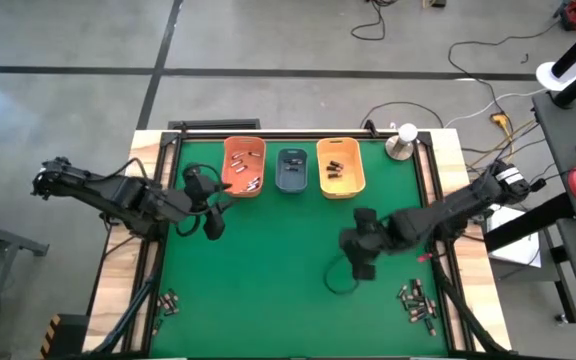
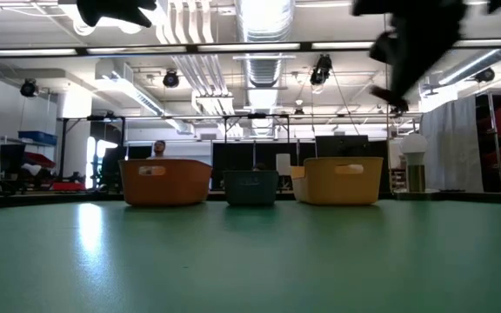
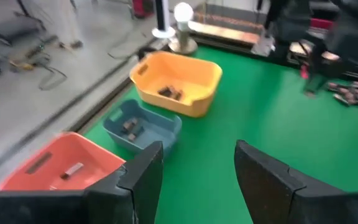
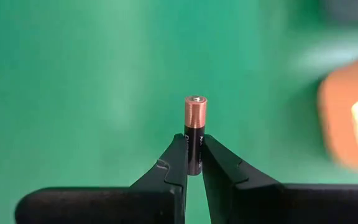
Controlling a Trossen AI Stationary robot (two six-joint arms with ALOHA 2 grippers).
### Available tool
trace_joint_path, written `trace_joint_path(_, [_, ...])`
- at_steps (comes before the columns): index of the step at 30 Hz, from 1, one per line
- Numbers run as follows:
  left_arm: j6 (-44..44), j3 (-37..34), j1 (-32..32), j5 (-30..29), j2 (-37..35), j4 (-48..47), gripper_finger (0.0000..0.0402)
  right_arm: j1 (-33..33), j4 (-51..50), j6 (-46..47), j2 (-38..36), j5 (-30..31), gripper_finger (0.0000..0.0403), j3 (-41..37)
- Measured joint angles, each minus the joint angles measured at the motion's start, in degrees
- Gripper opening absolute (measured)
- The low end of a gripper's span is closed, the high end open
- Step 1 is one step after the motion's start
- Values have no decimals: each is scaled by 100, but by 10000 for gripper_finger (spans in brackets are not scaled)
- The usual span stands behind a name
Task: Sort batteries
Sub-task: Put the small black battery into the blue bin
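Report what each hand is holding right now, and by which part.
The right hand pinches one battery by its dark lower body, the coppery end sticking out beyond the fingertips. The left hand is open near the bins and holds nothing.

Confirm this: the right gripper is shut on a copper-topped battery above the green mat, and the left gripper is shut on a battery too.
Wrong on the left. In the left wrist view the left gripper has its fingers apart with nothing between them, near the orange bin. The right wrist view shows the right gripper shut on the copper-topped battery above the green mat.
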Motion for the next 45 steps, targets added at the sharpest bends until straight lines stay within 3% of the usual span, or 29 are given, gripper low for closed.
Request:
trace_joint_path(7, [-649, 4, -163, 199, 248, 11, 178, -969, 904, -775, 798, -8, 23, 681])
trace_joint_path(12, [-1009, -21, -451, 1464, 536, -423, 178, -1281, 1122, -1027, 1999, -294, 23, 1431])
trace_joint_path(17, [-1694, -26, -951, 1489, 956, -912, 178, -1448, 1116, -1027, 3089, -311, 23, 2137])
trace_joint_path(23, [-1813, -31, -1487, 1658, 1582, -854, 178, -1501, 1073, -1369, 3785, -698, 23, 2543])
trace_joint_path(29, [-1812, 190, -1576, 1663, 2209, -745, 178, -1501, 1117, -1388, 3976, -695, 23, 2578])
trace_joint_path(34, [-1610, 380, -1576, 1652, 2291, -889, 178, -1509, 1180, -1369, 3996, -695, 31, 2577])
trace_joint_path(41, [-998, 380, -1366, 1660, 2259, -808, 178, -1514, 1091, -1309, 3748, -700, 104, 2551])
trace_joint_path(45, [-576, 355, -973, 2139, 2257, -511, 173, -1415, 768, -1293, 3048, -504, 136, 2554])
